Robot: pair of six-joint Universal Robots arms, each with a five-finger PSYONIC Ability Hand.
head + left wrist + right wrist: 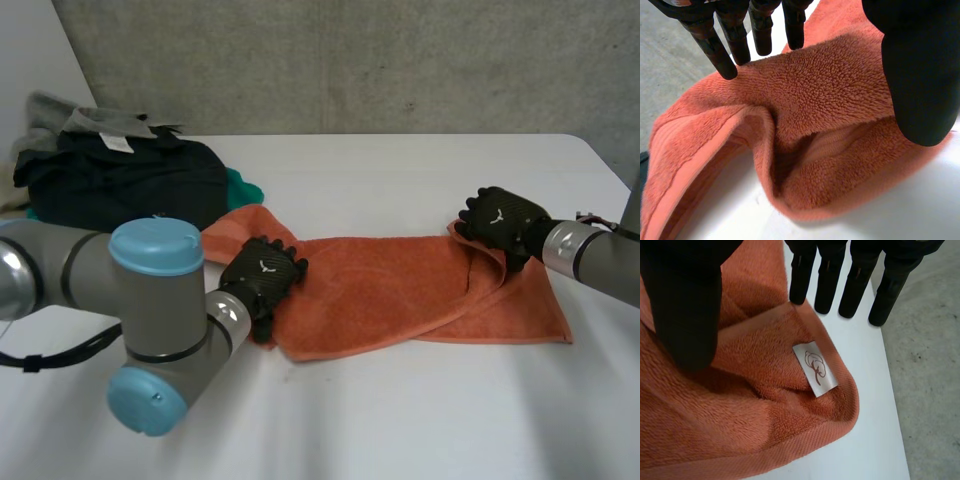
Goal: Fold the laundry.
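— Where's the laundry sitting?

— I've got the orange towel [400,290] lying across the middle of the white table [400,420], its length running from 9 o'clock to 3 o'clock; it's loosely doubled over and rumpled, not flat.

— And the left hand?

— My left hand [262,275] is at the towel's 9 o'clock end; in its wrist view a humped fold of terry stands between the straight fingers [722,52] and the thumb [920,80], so I read it as pinched there.

— The right one?

— The right hand [505,222] is at the far corner, about 2 o'clock on the towel; that corner is raised off the table. In its wrist view the thumb [687,315] bears on the cloth, the fingers are straight at the hem, and a white label [816,367] with a small plant mark lies between them; clamped on the corner, I'd say.

— Anything else on the table?

— A heap of dark clothes [130,185] at 10 o'clock, touching the towel's end; a grey piece [90,118] lies on top, and a green edge [245,188] peeks out beside it.
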